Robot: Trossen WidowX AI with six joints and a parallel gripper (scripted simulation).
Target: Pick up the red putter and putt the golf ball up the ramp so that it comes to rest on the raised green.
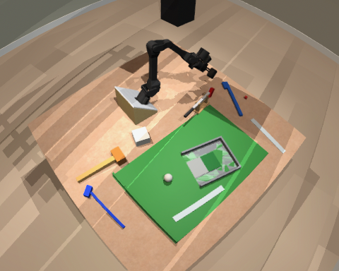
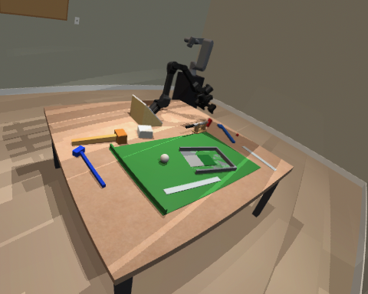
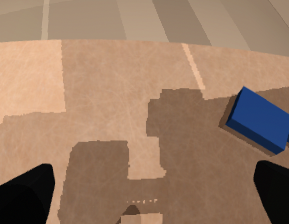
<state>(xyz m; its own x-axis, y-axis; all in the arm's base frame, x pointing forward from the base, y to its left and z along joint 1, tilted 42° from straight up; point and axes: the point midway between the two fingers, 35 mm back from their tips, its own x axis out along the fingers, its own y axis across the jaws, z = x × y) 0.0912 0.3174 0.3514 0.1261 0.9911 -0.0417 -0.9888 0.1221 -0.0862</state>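
— While your arm (image 1: 155, 60) arches over the counter (image 2: 114, 230), where's the red putter (image 1: 200, 101)?
— Propped beside the green mat (image 1: 186, 183), below your gripper (image 1: 209, 70); jaws spread wide, holding nothing.

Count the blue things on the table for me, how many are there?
2. One blue hammer-shaped stick lies near the table's front-left edge, beside the green mat. The other blue stick lies at the far side, just past the red-headed putter. None seem hidden.
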